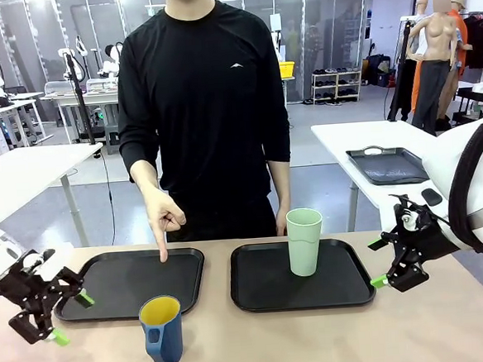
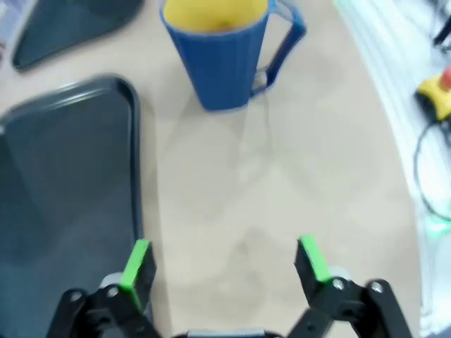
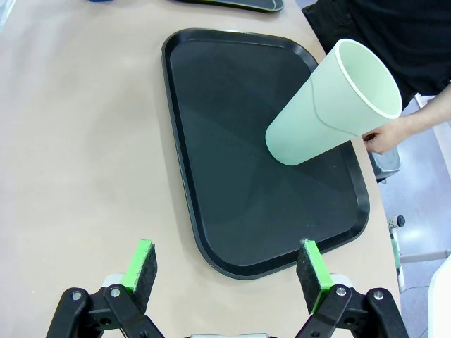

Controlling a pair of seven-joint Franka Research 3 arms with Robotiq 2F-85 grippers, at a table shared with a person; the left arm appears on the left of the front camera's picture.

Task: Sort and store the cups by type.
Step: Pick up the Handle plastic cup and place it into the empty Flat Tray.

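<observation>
Right now the left arm comes in low over the near left corner of the tabletop (image 1: 319,341). Its wrist is bent so that the left fingers (image 1: 83,298) aim toward the middle. They are spread wide with nothing between them and hang just off the near left corner of the left tray (image 1: 116,281). In the left wrist view the two green pads frame bare tabletop, with the tray's edge beside one pad.

The blue mug (image 1: 162,331) stands upright on the tabletop, just in front of that tray's near edge, with its handle turned toward the robot.

The right arm reaches in from the right, its thick white forearm sloping down. The right fingers (image 1: 379,282) are also parted and empty, held above the tabletop just beside the right tray (image 1: 265,287).

The mint-green tumbler (image 1: 305,241) stands upright on the far middle part of that tray.

The person's right hand (image 1: 163,215) hangs with the index finger pointing straight down at the far edge of the left tray; whether it touches cannot be told. The left hand (image 3: 393,134) rests at the far edge of the tabletop, behind the tumbler.
</observation>
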